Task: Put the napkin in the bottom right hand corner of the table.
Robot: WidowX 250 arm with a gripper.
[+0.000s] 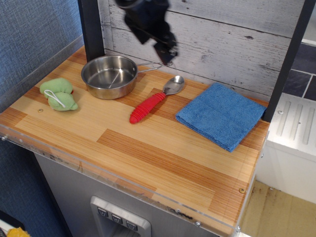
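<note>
The napkin (220,115), a folded blue terry cloth, lies flat at the back right of the table (148,153), touching nothing else. My gripper (166,52) is a dark, blurred shape high at the back, above the pan's wire handle and well left of the napkin. It holds nothing that I can see; the blur hides how its jaws stand.
A steel pan (108,75) stands at the back left. A green plush toy (59,94) lies at the left edge. A spoon with a red handle (154,100) lies between pan and napkin. A clear acrylic rim (123,185) runs along the front edge.
</note>
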